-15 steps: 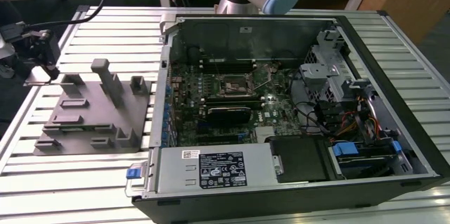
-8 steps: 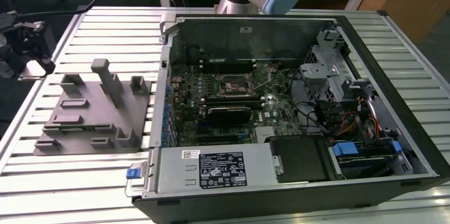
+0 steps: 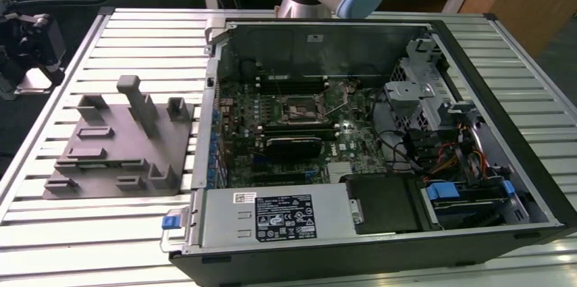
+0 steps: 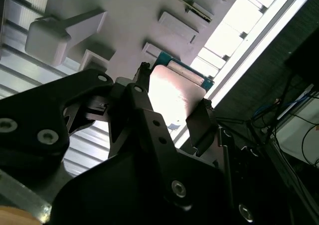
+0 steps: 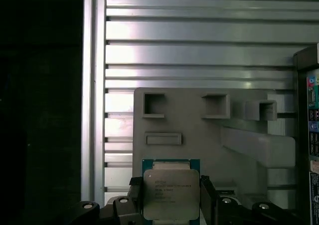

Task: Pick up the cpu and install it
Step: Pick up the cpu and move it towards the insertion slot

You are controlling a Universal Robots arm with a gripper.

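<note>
Jaws of the gripper (image 5: 171,199) clamp the cpu (image 5: 171,191) by two edges; silver top faces first wrist view.

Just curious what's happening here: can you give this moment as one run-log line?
gripper: shut on cpu | cpu: held above grey fixture | install: not yet done

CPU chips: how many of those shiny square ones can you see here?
1. The cpu sits gripped between the gripper's fingers in both wrist views, with the grey fixture block behind it. Another could be hidden inside the computer case.
</note>
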